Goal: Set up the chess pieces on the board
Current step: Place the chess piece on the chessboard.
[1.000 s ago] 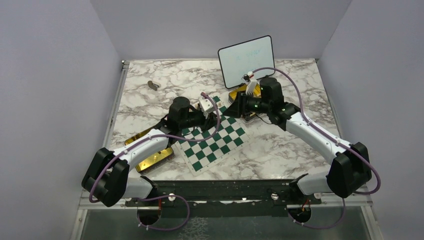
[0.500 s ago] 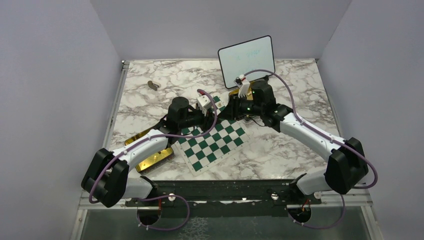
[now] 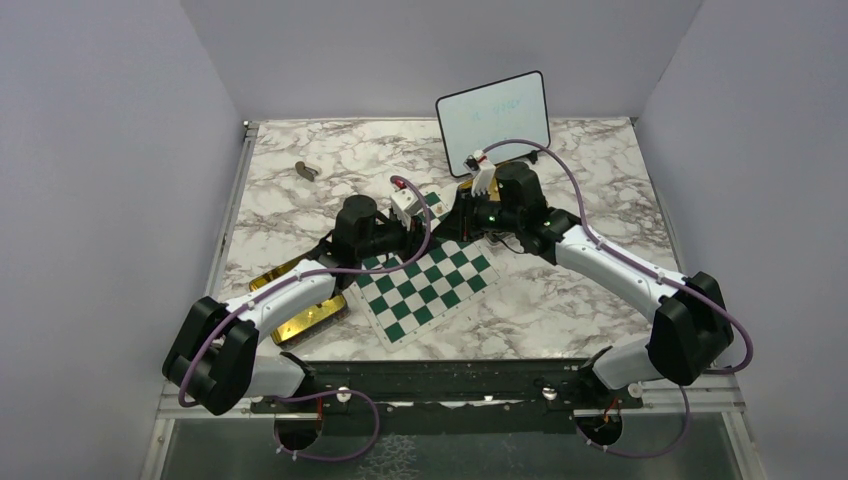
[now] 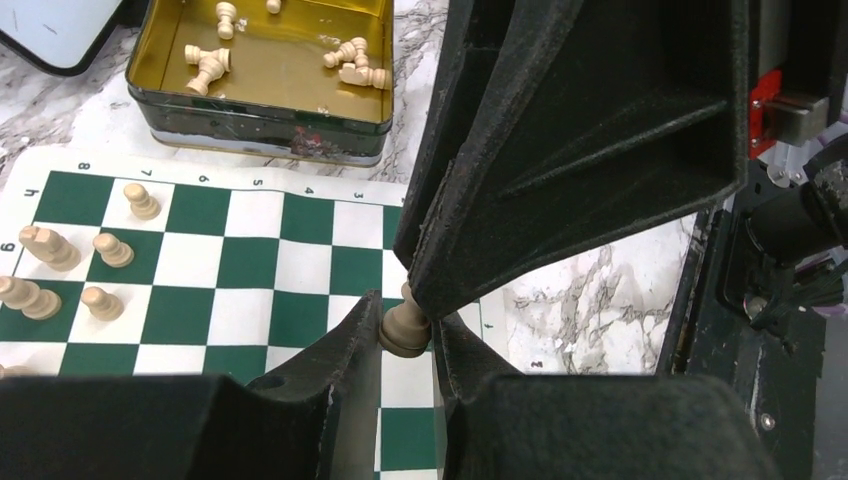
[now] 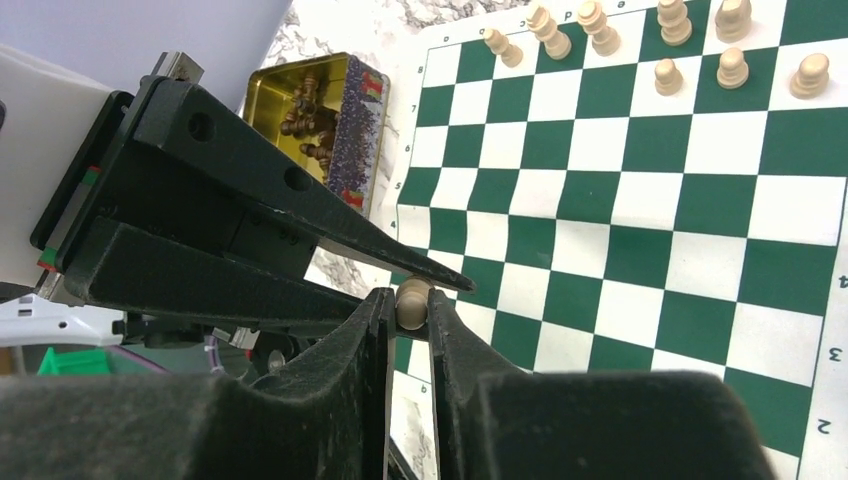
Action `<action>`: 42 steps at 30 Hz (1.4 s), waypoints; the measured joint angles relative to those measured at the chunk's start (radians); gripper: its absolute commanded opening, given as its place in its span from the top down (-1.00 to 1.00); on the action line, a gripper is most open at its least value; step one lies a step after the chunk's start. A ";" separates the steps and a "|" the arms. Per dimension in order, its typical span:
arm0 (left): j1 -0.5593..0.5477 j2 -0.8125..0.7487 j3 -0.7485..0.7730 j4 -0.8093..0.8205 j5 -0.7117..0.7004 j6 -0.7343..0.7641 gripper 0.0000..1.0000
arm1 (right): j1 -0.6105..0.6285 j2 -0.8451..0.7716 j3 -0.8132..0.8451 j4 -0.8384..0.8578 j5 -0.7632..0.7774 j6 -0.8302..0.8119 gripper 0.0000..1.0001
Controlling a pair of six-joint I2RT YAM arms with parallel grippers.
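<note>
Left gripper and right gripper both pinch one pale piece over the board's edge; few chess pieces stand along one end, more lie in the tin beside it, so most remains

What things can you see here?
Table: one, marble, under everything.
Board: one, green-white, centre.
Pale pieces on board: at least eight, beige, near one edge.
Held piece: one, beige, between both end effectors.
Far tin: one, gold, behind board, pale spares inside.
Left tin: one, gold, left of board, dark pieces inside.
Whiteboard: one, white, back.
Small brown thing: one, far left.
Left arm, right arm: white-black, from near edge.
Left end effector, right end effector: black, shut on held piece.
</note>
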 measured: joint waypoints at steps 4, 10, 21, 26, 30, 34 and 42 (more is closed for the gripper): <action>0.003 0.000 0.000 0.003 -0.017 -0.042 0.70 | 0.002 0.000 0.000 0.000 0.023 0.019 0.39; 0.008 0.000 -0.011 0.031 -0.023 -0.097 0.70 | 0.003 0.000 -0.001 0.005 0.029 0.051 0.68; 0.009 0.000 -0.026 0.053 -0.037 -0.134 0.21 | 0.004 0.005 -0.012 0.032 0.032 0.113 0.77; 0.010 -0.002 -0.032 0.074 -0.063 -0.143 0.01 | 0.006 0.010 -0.011 0.024 0.068 0.117 0.77; 0.014 -0.022 -0.066 0.085 -0.077 -0.146 -0.13 | 0.006 0.039 0.016 -0.019 0.141 0.099 0.77; 0.018 -0.061 -0.121 0.088 -0.094 -0.146 -0.36 | 0.006 0.087 0.076 -0.059 0.221 0.060 0.77; 0.020 -0.251 -0.158 -0.084 -0.205 -0.073 -0.98 | 0.013 0.219 0.192 -0.098 0.361 -0.027 0.78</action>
